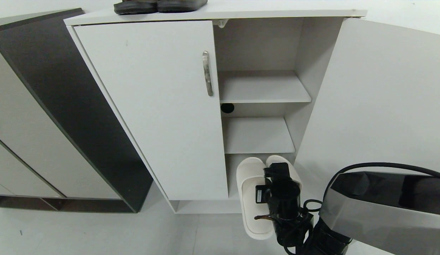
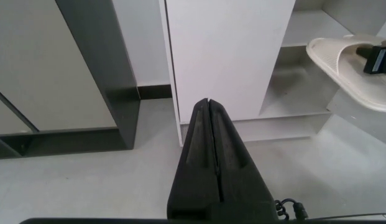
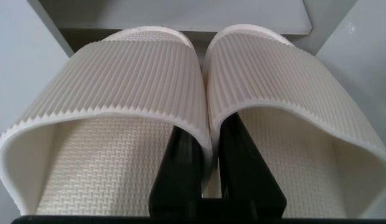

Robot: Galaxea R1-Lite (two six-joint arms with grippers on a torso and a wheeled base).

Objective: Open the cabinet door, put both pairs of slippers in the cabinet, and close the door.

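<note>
The white cabinet has its right door swung open and its left door closed. My right gripper is shut on the pair of white slippers, pinching their two inner walls together. The slippers' toes point into the lowest compartment and their heels stick out over the floor. Both white slippers hang tilted above the bottom board. A pair of black slippers lies on the cabinet top. My left gripper is shut on nothing, low in front of the closed door.
Two bare shelves sit above the lowest compartment. A metal handle is on the closed door. A dark grey cabinet stands to the left. Light grey floor lies in front.
</note>
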